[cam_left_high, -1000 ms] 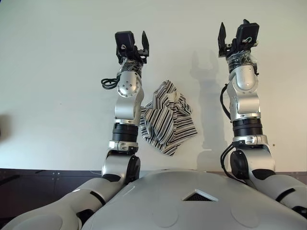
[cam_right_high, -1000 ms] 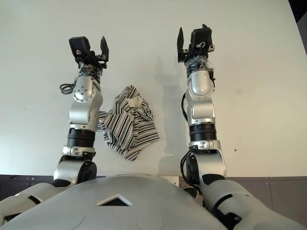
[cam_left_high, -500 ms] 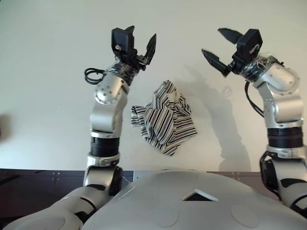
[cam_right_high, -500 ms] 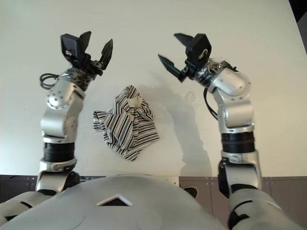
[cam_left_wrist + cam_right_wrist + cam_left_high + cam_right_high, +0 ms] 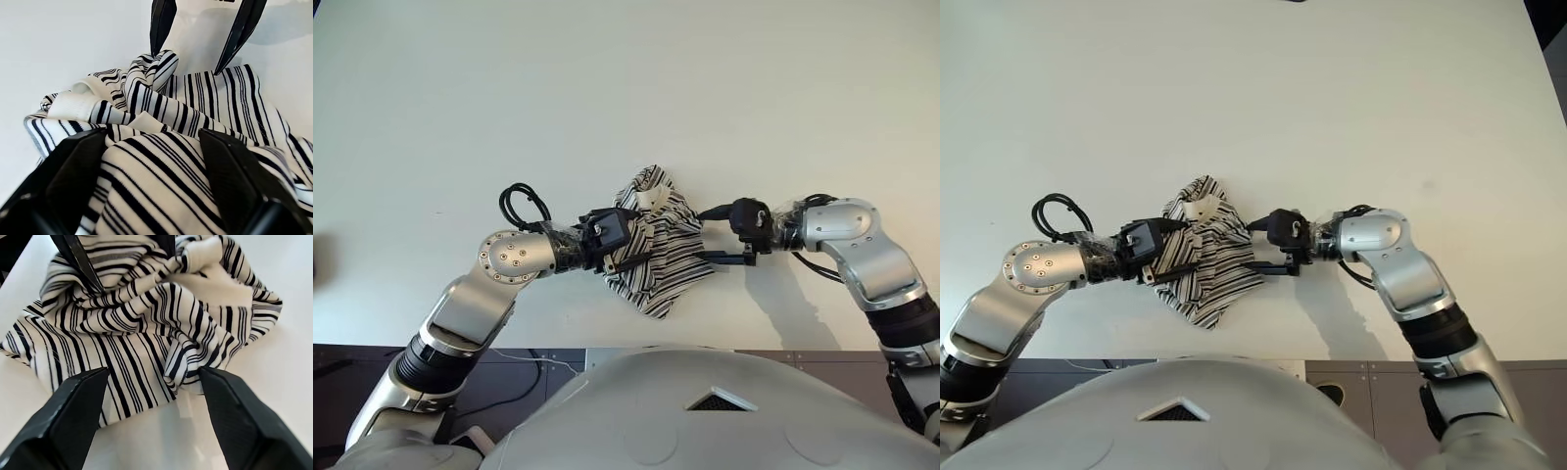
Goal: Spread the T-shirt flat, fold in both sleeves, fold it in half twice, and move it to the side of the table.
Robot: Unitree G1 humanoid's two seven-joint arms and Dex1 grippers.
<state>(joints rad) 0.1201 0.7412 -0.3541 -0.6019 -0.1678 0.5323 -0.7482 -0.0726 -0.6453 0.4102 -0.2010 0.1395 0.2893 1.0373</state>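
Left gripper [image 5: 640, 237], right gripper [image 5: 701, 235] lowered to crumpled T-shirt [image 5: 662, 280], both open.

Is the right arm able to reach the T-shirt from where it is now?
Probably yes: the right gripper sits at the edge of the T-shirt, jaws open, with fabric between them.

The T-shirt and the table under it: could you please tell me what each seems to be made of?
T-shirt: soft, thin knit fabric, probably cotton jersey, with a matte finish; it bunches into limp folds, and its stripes bend with them. Table: hard, smooth white board, perhaps laminate or painted; it shows no grain, soft shadows and a faint sheen.
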